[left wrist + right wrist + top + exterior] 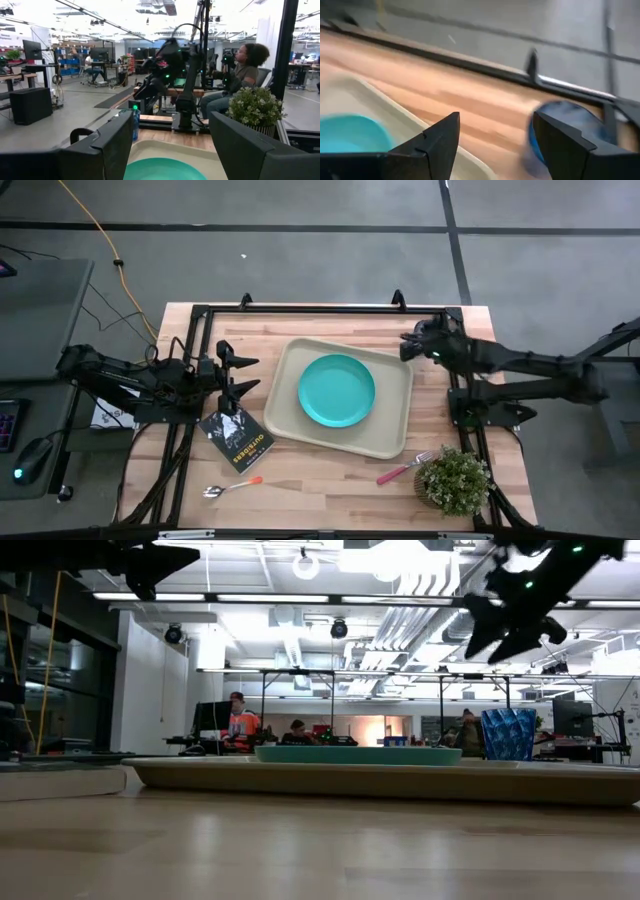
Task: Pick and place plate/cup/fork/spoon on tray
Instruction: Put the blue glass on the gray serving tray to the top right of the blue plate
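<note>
The turquoise plate (337, 390) lies flat in the beige tray (385, 435) at the table's middle. The blue cup (560, 131) stands upright on the wood beside the tray's far right corner, and the low view shows the cup (508, 733) too. My right gripper (407, 346) hovers open above the cup, clear of it. The red-handled fork (403, 470) lies near the tray's near right corner. The orange-handled spoon (232, 486) lies at the near left. My left gripper (252, 375) waits open, left of the tray.
A dark book (237, 438) lies just left of the tray's near left corner. A small potted plant (455, 480) stands at the near right corner. A black frame (320, 309) runs along the table's far edge. People sit at desks in the room beyond.
</note>
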Available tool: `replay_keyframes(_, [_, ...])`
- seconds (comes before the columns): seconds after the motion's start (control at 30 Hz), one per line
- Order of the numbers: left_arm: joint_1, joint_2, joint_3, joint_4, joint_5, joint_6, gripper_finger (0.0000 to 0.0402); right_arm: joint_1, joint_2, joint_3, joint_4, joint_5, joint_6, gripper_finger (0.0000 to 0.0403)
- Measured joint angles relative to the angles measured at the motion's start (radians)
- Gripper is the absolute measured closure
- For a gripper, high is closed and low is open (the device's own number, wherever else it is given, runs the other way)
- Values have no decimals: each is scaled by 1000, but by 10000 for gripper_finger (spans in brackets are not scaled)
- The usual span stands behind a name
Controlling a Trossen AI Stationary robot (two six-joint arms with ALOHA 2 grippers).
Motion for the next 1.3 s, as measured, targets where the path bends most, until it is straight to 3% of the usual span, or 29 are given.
replay_keyframes(0.17, [0,0,0,0,0,0,161,-99,199,95,-148,-25,2,160])
replay_keyframes(0.37, [0,0,0,0,0,0,161,-193,353,126,-150,-124,-57,160])
replay_keyframes(0.93, [0,0,0,0,0,0,161,-359,552,126,-158,-152,-132,165])
replay_keyframes(1.07, [0,0,0,0,0,0,161,-360,558,126,-158,-156,-148,215])
replay_keyframes(1.23, [0,0,0,0,0,0,161,-342,528,126,-179,-148,-183,365])
replay_keyframes(1.3, [0,0,0,0,0,0,161,-328,499,126,-189,-144,-191,386])
